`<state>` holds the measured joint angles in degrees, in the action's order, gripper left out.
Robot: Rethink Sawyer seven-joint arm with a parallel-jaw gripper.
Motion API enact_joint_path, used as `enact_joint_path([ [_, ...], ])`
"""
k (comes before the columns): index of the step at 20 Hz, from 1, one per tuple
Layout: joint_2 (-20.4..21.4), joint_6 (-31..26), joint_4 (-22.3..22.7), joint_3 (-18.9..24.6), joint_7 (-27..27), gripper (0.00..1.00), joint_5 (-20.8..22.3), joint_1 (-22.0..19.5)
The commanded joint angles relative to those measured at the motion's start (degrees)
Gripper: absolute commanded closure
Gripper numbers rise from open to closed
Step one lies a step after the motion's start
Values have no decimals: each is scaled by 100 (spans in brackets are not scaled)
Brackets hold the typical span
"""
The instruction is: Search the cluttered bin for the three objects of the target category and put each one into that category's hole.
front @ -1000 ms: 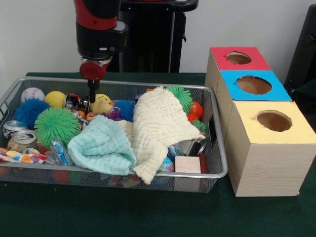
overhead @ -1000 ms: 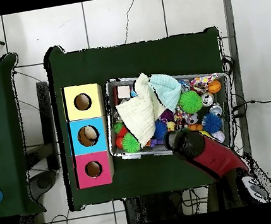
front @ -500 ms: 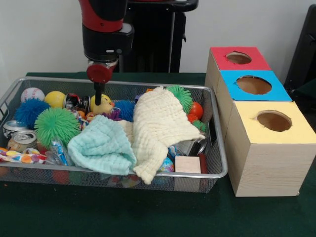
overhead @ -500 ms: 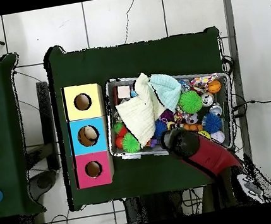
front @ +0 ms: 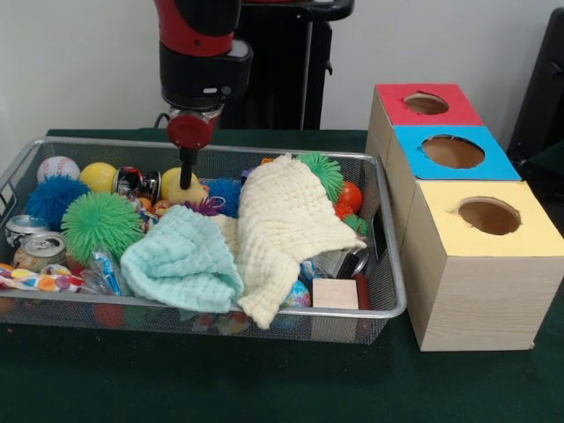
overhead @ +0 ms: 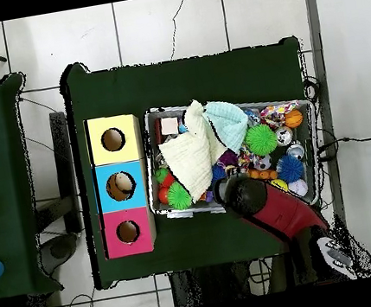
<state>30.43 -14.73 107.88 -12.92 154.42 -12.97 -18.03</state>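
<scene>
A wire bin (front: 394, 280) holds mixed clutter: a cream cloth (front: 282, 220) and a mint cloth (front: 181, 260) draped over the middle, a large green spiky ball (front: 100, 222), a blue spiky ball (front: 51, 196), a yellow ball (front: 170, 184), a baseball (front: 57, 167), crushed cans (front: 40, 248) and a wooden block (front: 335, 293). My gripper (front: 186, 181) hangs at the bin's back, directly in front of the yellow toy duck, with nothing visibly held. In the overhead view the arm's head (overhead: 240, 193) hides it.
To the right of the bin stands a wooden box with three holes: red top (front: 426, 104), blue top (front: 453, 152), yellow top (front: 489, 216). Overhead, something pale lies inside the blue hole (overhead: 120, 186). A second green spiky ball (front: 322, 172) and a red ball (front: 351, 196) sit behind the cream cloth.
The arm has slid steadily to the right along the bin's back edge in the front view, from beside the cans to in front of the yellow toy duck. The duck has turned, but the rest of the clutter has not shifted.
</scene>
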Motion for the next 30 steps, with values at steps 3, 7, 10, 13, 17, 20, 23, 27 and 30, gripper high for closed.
enact_joint_path([
  [3,-517,430,-346,658,294,0,40,-166],
  [7,-524,444,-396,738,263,0,32,-246],
  [10,-543,523,-373,835,248,0,34,-369],
  [13,-584,642,-431,760,183,0,141,-353],
  [17,-584,728,-454,726,207,100,138,-331],
  [20,-558,666,-469,707,177,100,135,-314],
  [23,-490,540,-454,635,172,100,124,-250],
  [27,-139,41,-395,400,199,100,75,-30],
  [30,294,-630,-437,89,98,100,160,216],
])
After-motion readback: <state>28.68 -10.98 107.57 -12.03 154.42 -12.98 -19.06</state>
